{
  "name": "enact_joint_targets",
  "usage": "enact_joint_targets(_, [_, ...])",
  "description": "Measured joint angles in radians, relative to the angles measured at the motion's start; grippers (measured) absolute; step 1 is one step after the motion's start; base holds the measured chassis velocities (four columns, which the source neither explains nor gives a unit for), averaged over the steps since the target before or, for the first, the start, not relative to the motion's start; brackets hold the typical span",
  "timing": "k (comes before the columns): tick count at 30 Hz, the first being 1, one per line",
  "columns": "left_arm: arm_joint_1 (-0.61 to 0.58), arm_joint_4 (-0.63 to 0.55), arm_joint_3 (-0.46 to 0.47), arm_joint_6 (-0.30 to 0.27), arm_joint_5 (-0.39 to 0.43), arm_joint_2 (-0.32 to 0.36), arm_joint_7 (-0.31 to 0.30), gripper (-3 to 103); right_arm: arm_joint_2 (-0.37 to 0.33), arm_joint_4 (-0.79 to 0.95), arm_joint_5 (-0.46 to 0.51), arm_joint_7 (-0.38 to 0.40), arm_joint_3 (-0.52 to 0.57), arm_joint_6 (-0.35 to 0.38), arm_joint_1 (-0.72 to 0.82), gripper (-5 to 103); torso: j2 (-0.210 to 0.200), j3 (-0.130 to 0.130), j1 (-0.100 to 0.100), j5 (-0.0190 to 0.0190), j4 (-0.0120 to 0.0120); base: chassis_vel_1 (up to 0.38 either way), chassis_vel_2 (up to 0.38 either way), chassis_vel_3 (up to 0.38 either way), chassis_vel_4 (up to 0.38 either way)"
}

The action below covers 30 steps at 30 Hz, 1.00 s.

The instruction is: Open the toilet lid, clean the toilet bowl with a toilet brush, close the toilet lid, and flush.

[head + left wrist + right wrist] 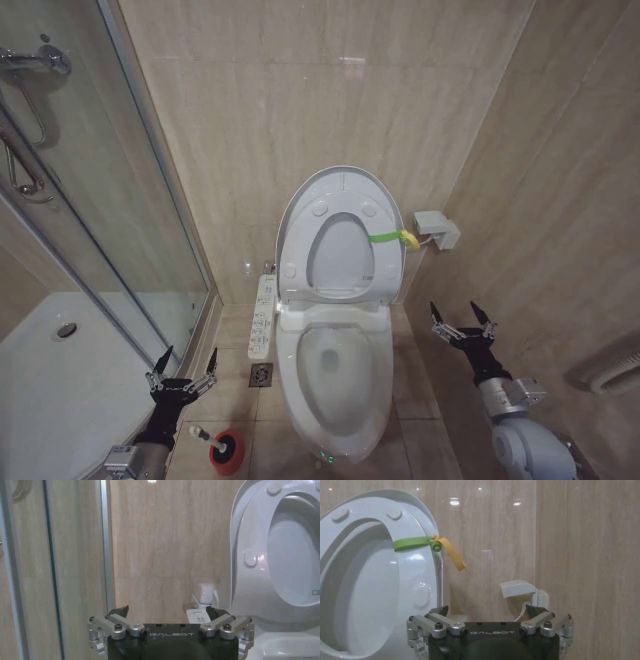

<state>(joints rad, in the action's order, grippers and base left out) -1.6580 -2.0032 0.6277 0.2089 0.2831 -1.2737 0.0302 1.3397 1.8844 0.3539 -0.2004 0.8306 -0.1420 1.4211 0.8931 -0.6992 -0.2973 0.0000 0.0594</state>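
Between beige tiled walls (300,110), raised toilet lid (340,185) (both tools (181,365) (461,318) released, empty).

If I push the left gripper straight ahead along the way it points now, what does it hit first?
Probably the tiled back wall. The left gripper, open, points between the shower glass and the raised toilet lid, with the side button panel close to that line. Depth is unclear.

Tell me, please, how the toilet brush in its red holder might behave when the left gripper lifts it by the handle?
The toilet brush has a thin handle, so it is probably light but may pivot between the fingers. Its small round red holder looks light too and could tip or lift along. The open left gripper hangs just above it.
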Motion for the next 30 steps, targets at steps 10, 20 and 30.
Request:
enact_joint_targets(10, [0.0, 0.0, 0.0, 0.0, 0.0, 0.0, 0.0, 100, -0.022, -0.057, -0.063, 0.016, -0.025, -0.002, -0.076, 100, 0.0, 0.0, 0.0, 0.0001, 0.0001, 0.0, 0.0, 0.0, 0.0])
enact_joint_targets(20, [0.0, 0.0, 0.0, 0.0, 0.0, 0.0, 0.0, 100, -0.061, -0.103, -0.042, 0.032, -0.045, 0.012, -0.147, 100, 0.0, 0.0, 0.0, 0.0001, 0.0001, 0.0, 0.0, 0.0, 0.0])
enact_joint_targets(30, [0.0, 0.0, 0.0, 0.0, 0.0, 0.0, 0.0, 100, -0.097, -0.146, -0.003, 0.04, -0.068, 0.029, -0.225, 100, 0.0, 0.0, 0.0, 0.0001, 0.0, 0.0, 0.0, 0.0, 0.0])
